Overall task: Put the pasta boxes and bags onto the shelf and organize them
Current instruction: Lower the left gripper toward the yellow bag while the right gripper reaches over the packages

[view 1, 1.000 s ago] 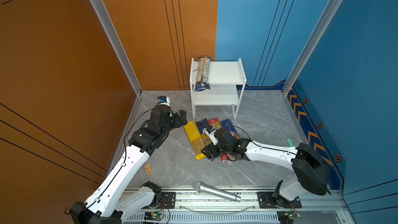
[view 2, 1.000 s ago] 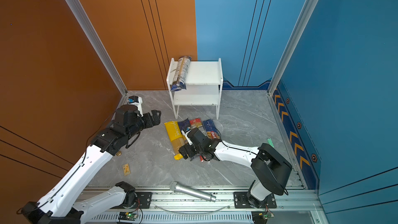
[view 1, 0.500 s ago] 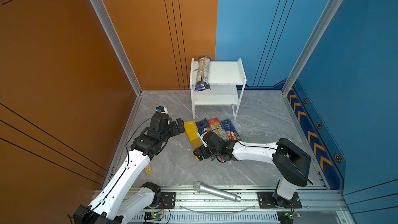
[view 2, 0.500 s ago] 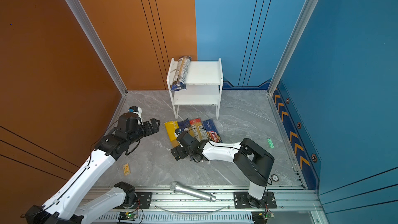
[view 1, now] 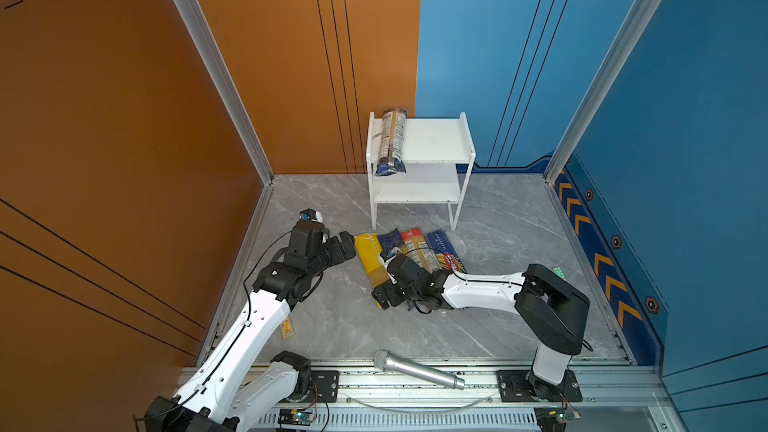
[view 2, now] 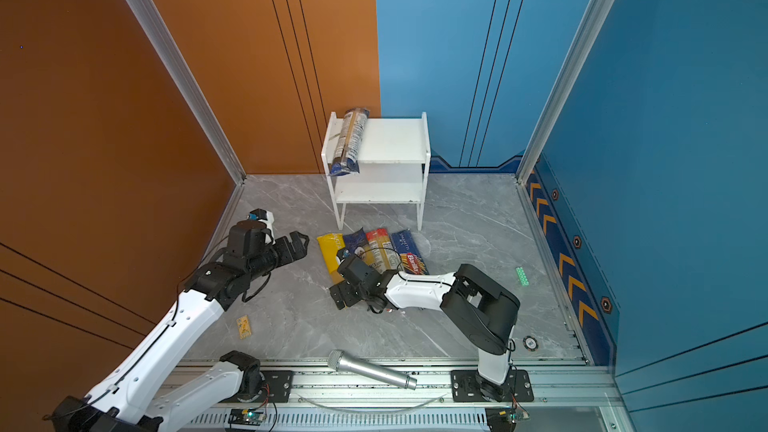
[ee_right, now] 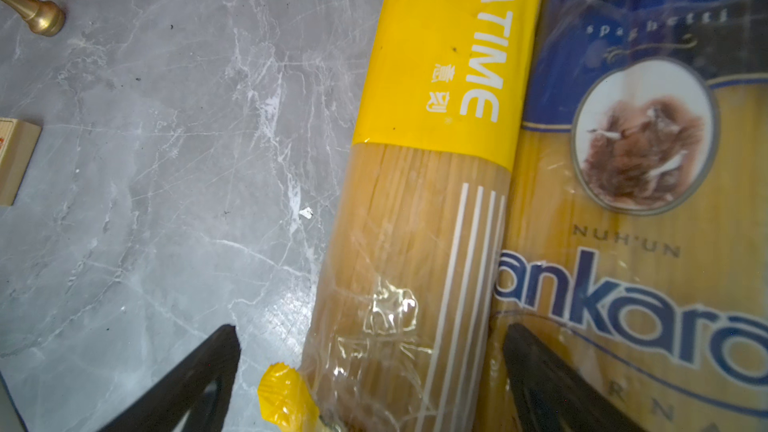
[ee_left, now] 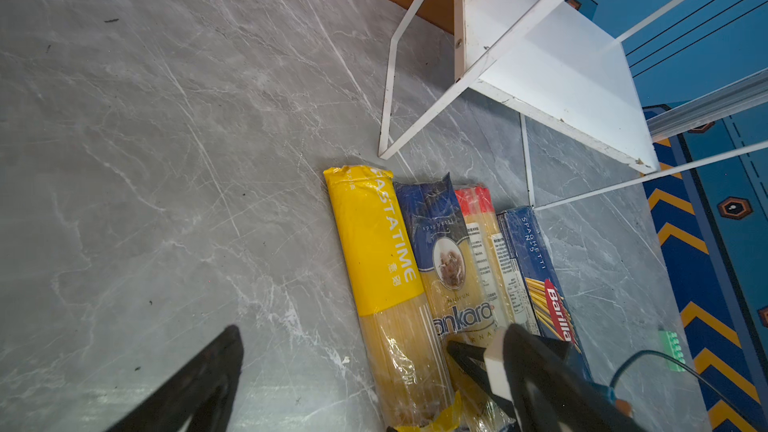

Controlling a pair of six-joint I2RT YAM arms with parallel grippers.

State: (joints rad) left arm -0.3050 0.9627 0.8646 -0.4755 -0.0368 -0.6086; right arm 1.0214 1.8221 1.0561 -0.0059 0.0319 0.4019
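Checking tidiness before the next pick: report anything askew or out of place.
The clear pack on the top board of the shelf sticks out past the front edge, its dark-blue end hanging free. A silver microphone lies on the front rail, no pasta item.

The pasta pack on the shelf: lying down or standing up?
Lying down. The clear pack rests on the shelf's top board, along its left edge, its dark-blue end overhanging the front.
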